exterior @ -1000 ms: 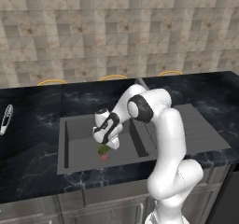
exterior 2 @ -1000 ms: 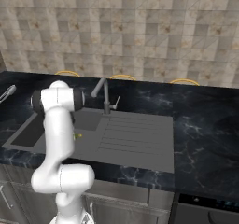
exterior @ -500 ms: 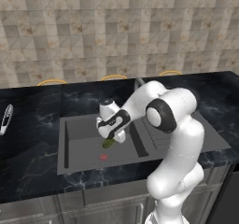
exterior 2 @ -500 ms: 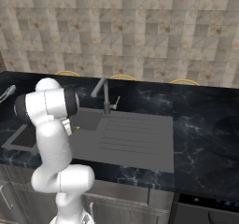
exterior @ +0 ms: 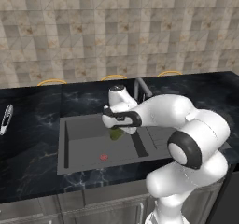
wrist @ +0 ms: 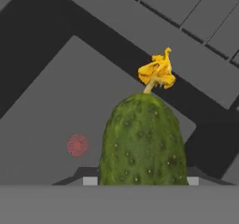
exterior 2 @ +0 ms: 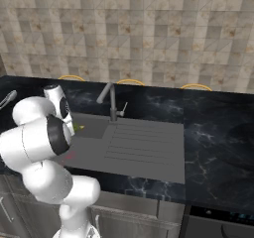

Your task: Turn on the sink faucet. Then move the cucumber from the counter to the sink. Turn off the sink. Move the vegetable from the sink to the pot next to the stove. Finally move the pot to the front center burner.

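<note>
My gripper [exterior: 116,130] is shut on the cucumber [exterior: 115,134], a warty green one with a yellow flower at its tip. It hangs over the sink [exterior: 84,141], above the basin's right part and clear of the floor. In the hand view the cucumber [wrist: 142,139] stands between the fingertips [wrist: 89,181], with the red drain mark [wrist: 77,145] below and to the left. From the right base view, the cucumber [exterior 2: 78,128] peeks out beside the hand. The sink faucet [exterior 2: 111,100] stands behind the basin, and no water shows. The pot is out of view.
The ribbed drainboard [exterior 2: 144,148] lies right of the basin. Black counter [exterior 2: 218,133] runs on both sides. A slim white-silver utensil [exterior: 5,118] lies on the counter far left. A dark appliance front [exterior 2: 223,217] shows at the lower right corner.
The gripper has carried the cucumber up from near the red drain mark and to the right, toward the drainboard side. The arm's elbow has swung back and down.
</note>
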